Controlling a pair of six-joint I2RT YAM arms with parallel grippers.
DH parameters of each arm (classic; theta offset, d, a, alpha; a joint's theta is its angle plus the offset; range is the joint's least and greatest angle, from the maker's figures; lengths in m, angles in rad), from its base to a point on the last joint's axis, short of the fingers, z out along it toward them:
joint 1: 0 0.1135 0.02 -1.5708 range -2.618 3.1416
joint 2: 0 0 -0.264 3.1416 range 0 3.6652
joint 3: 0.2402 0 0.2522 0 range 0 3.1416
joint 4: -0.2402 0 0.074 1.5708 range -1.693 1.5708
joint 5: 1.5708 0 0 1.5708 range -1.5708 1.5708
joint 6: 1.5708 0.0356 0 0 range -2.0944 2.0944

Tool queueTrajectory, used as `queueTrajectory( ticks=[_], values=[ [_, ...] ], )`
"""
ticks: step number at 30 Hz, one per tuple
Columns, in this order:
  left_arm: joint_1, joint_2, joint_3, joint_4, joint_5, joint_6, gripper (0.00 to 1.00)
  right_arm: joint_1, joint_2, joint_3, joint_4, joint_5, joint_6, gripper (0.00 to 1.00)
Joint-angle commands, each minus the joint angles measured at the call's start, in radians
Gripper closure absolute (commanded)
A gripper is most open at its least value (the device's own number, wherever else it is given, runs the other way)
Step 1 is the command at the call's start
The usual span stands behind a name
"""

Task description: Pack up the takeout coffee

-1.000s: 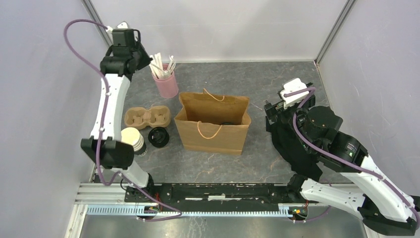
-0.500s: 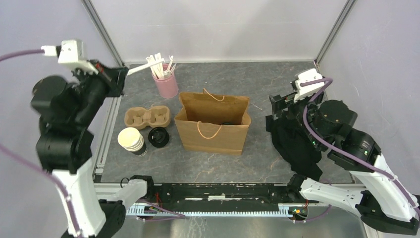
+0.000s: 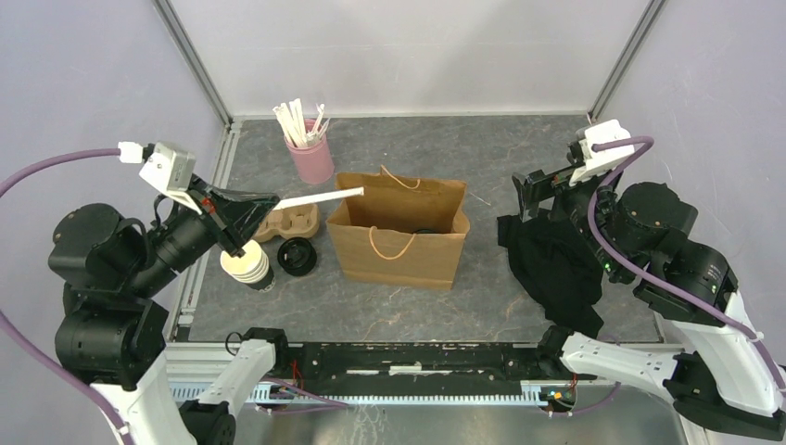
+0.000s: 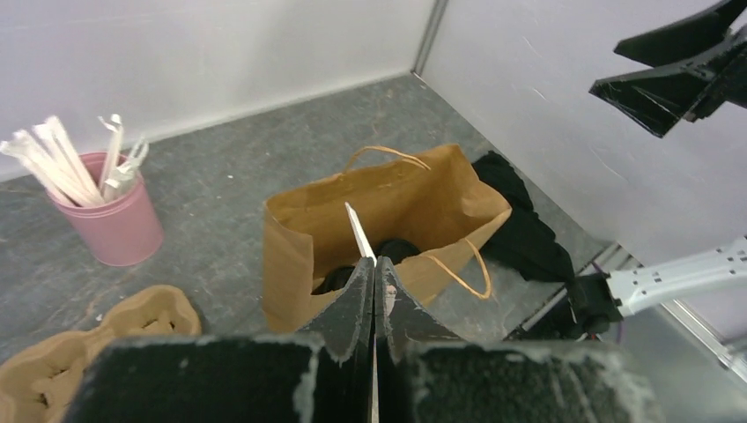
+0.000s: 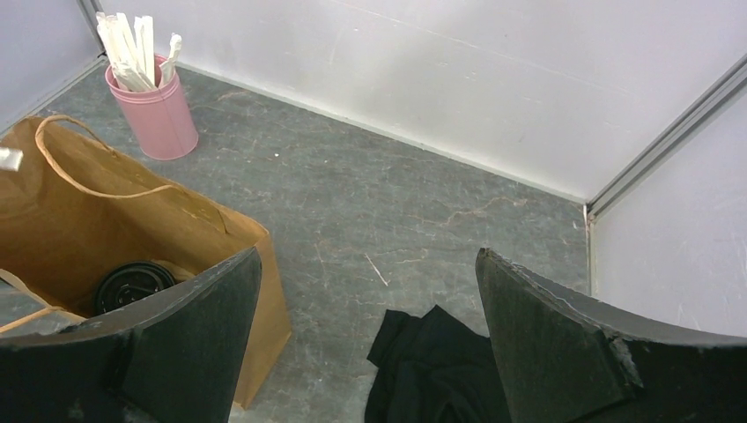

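Top external view: the left gripper [image 4: 374, 273], fingers pinched on a white stick [image 3: 320, 197], has swung away from the pink cup [image 3: 311, 158] — the stick's tip now reaches the paper bag [image 3: 399, 250]. A stack of coffee cups [image 3: 248, 262] stands unlidded outside (two capped cups sit inside). The right gripper [image 5: 368, 256] hangs wide open.

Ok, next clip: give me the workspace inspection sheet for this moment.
Surface: grey table, no spills seen.
Job's things: two lidded cups inside paper bag; stack of open cups and loose black lid on the table.
Clutter: black cloth, pink cup of sticks, cardboard carrier.
Grippers: left gripper, jaws shut on a white stick; right gripper, jaws wide open, empty.
Cables: purple cable on each arm, off the table things.
Surroundings: pale walls, nothing else seen.
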Motion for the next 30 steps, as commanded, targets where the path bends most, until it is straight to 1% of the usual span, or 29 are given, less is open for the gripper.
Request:
queueTrajectory(
  ticks=[1,5,11,15,19,21,23,25,27,28,30],
  values=[
    [-0.004,0.048,-0.024,0.007,0.093,0.017,0.98,0.003,-0.007,0.017,-0.026,0.016,0.062,0.02],
    [-0.004,0.075,-0.074,0.053,0.163,-0.024,0.98,0.004,-0.052,-0.046,0.0,0.02,0.082,0.02],
    [-0.007,0.116,-0.132,0.086,0.194,-0.044,0.98,0.003,-0.106,-0.125,0.028,0.031,0.102,0.02],
    [-0.006,0.197,-0.091,0.089,0.16,-0.067,0.98,0.003,-0.145,-0.173,0.035,0.059,0.118,0.02],
    [-0.009,0.289,-0.078,0.089,0.112,-0.151,0.98,0.004,-0.184,-0.237,0.047,0.081,0.145,0.02],
    [-0.027,0.324,-0.092,0.113,0.107,-0.191,0.98,0.002,-0.202,-0.272,0.065,0.092,0.153,0.02],
    [-0.086,0.343,-0.091,0.137,0.045,-0.2,0.98,0.004,-0.216,-0.307,0.091,0.094,0.147,0.02],
    [-0.168,0.371,-0.071,0.143,-0.049,-0.192,0.98,0.003,-0.218,-0.325,0.103,0.092,0.135,0.02],
    [-0.252,0.398,-0.05,0.147,-0.17,-0.19,0.98,0.003,-0.213,-0.333,0.103,0.097,0.13,0.02],
    [-0.292,0.407,-0.044,0.152,-0.203,-0.186,0.98,0.004,-0.209,-0.335,0.102,0.096,0.13,0.02],
    [-0.355,0.41,-0.049,0.166,-0.342,-0.174,0.98,0.003,-0.203,-0.334,0.102,0.086,0.131,0.02]
  ],
)
